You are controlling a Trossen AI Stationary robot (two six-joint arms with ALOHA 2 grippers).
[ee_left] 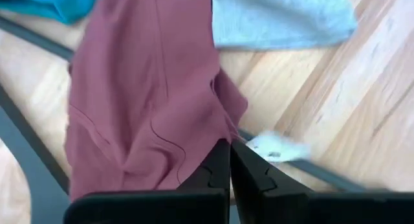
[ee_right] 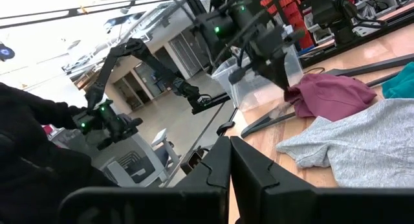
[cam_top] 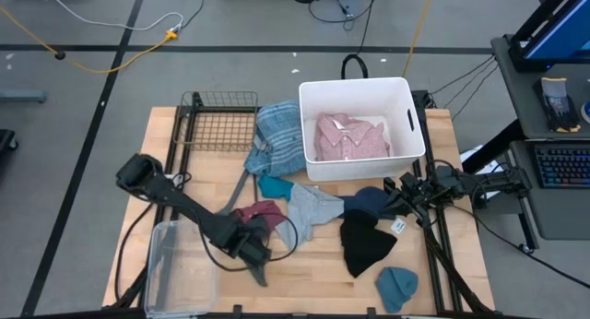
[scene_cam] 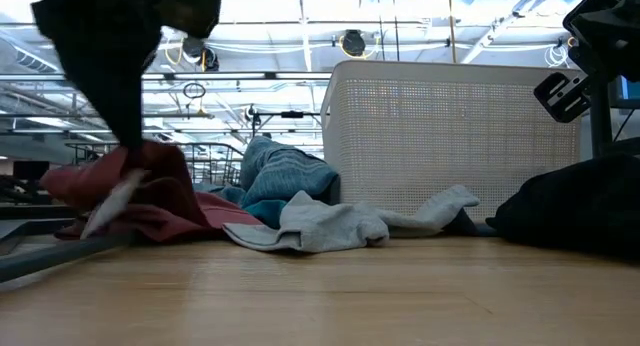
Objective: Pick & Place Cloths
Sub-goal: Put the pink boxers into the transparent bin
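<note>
My left gripper (cam_top: 259, 238) (ee_left: 231, 148) is shut at the near edge of the maroon cloth (cam_top: 261, 213) (scene_cam: 150, 196), beside the grey hanger bar (cam_top: 241, 192). Teal (cam_top: 274, 187) and grey-blue (cam_top: 310, 208) pieces lie flat on the table next to it. A pink shirt (cam_top: 350, 137) lies inside the white tub (cam_top: 406, 90), and the blue-plaid shirt (cam_top: 277, 139) leans against the tub's left wall. My right gripper (cam_top: 407, 195) (ee_right: 229, 149) is shut, over the right side of the navy piece (cam_top: 370, 201). Black (cam_top: 363, 244) and blue (cam_top: 396, 288) beanies lie near the front edge. My left gripper pinches the maroon cloth's edge (ee_left: 218, 132) between its two fingertips, next to a white label (ee_left: 278, 147). The fingers slant down from the table's left. The cloth rises to a peak (scene_cam: 135, 164) under the fingers, and the rest of it lies on the table.
A clear plastic bin (cam_top: 178, 268) sits at the near left corner under the left arm. A black wire rack (cam_top: 221, 122) lies at the far left. The hanger bar runs under the left gripper. Bare wood shows at the near middle (cam_top: 313, 273).
</note>
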